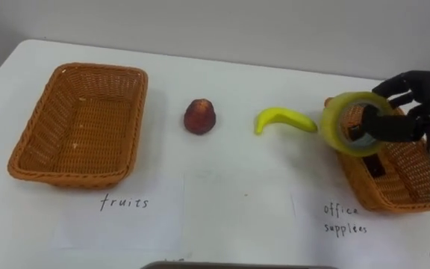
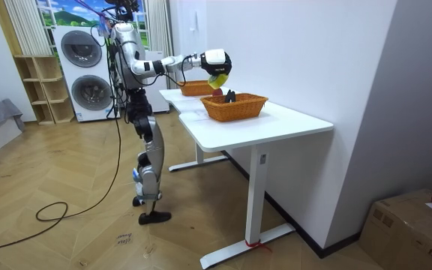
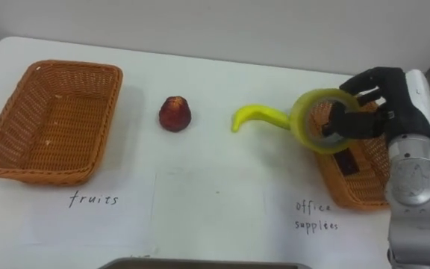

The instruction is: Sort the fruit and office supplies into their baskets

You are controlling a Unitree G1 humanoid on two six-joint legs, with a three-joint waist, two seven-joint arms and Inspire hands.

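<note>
The right hand [image 1: 416, 112] has its fingers curled round and through the tape roll [image 1: 334, 127], gripping it by the rim. It holds the roll clear of the surface [image 1: 222, 67], tilted so its open core faces the near side. The roll hangs over the left rim of the right-hand basket [image 1: 383, 196], at the far end of that basket. A paper label [image 1: 344, 219] on the near side marks this basket for office supplies. I judge the roll is being brought there because it belongs in that basket, and held high so that it clears the woven wall before release. A dark item [image 1: 375, 168] already lies inside; what it is I cannot tell.

The banana [image 1: 284, 119] lies on the surface just left of the held roll, its curve opening toward the near side. The red fruit [image 1: 199, 116] sits further left, about midway between the baskets. The left basket [image 1: 73, 176] holds nothing that I can see, and a second label [image 1: 124, 202] near it marks it for fruit. Both fruits therefore seem to await their turn, and each lies apart from the other, so either can be gripped without knocking its neighbour.

In the room view the robot stands at the long side of the surface with its right arm stretched out over the basket. Letting go too far left could drop the roll on the rim or onto the banana.
</note>
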